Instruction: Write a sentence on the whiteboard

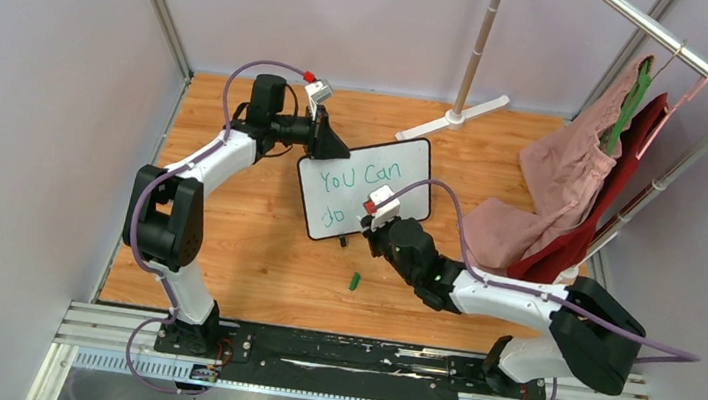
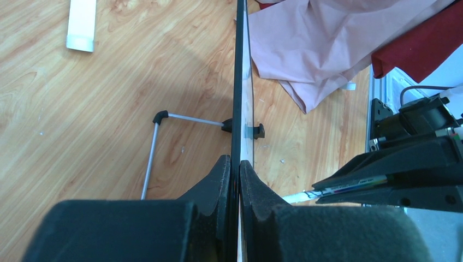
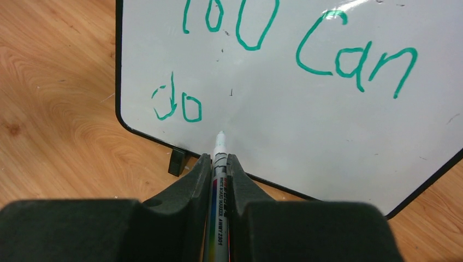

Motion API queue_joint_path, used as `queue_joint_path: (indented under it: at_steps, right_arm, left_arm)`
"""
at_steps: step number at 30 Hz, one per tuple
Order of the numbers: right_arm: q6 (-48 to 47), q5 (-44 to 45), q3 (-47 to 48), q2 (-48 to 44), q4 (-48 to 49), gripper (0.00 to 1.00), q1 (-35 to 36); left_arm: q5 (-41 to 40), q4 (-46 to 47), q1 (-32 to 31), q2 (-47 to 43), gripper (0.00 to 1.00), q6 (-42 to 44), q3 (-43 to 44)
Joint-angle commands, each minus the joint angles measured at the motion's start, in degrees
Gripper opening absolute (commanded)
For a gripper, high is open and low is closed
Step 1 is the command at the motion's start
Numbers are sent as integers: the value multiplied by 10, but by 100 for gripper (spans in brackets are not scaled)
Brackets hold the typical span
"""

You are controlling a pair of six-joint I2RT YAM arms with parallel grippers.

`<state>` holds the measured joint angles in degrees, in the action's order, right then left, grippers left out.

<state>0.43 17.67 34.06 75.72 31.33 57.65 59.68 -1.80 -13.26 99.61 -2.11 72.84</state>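
While the right gripper [image 3: 218, 159] is clamped on the marker [image 3: 217, 218], tip forward just right of "do", the next word looks like "this". The sentence [image 3: 256, 60] reads "You can" over "do" in green on the whiteboard [image 3: 306, 131], which stands tilted mid-table [image 1: 254, 249]. The left gripper [image 2: 235, 164] is pinched tight on the board's upper-left edge. Risks: the tip sits near the bottom border, so strokes could run off the board. Pen pressure could pivot the board in that single pinch, and the marker could slide back between the pads. Can't tell if the tip touches. In the top view the right wrist hides the board's lower right, and the wrist view crops the "Y". The green bit [image 1: 355, 282] on the table is probably the cap.
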Motion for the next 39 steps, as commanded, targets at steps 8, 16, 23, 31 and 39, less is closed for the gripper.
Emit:
queue_joint_path:
  at_steps: [8,16,23,31,39]
  right_arm:
    - [-47,53,29,53,115,0,21]
    - [-57,69,45,67,118,0,21]
    - [-52,73,49,77,113,0,20]
    - [-43,75,50,88,110,0,18]
    - [-35,75,52,97,104,0,11]
  left_arm:
    - [-27,-22,-7,7,0,13,-20]
    - [-26,-22,-7,7,0,13,-19]
    - [-26,-17,-7,7,0,8,-21]
    - [-24,-11,-7,9,0,2,-21]
    - [-24,-9,-7,9,0,-1,-22]
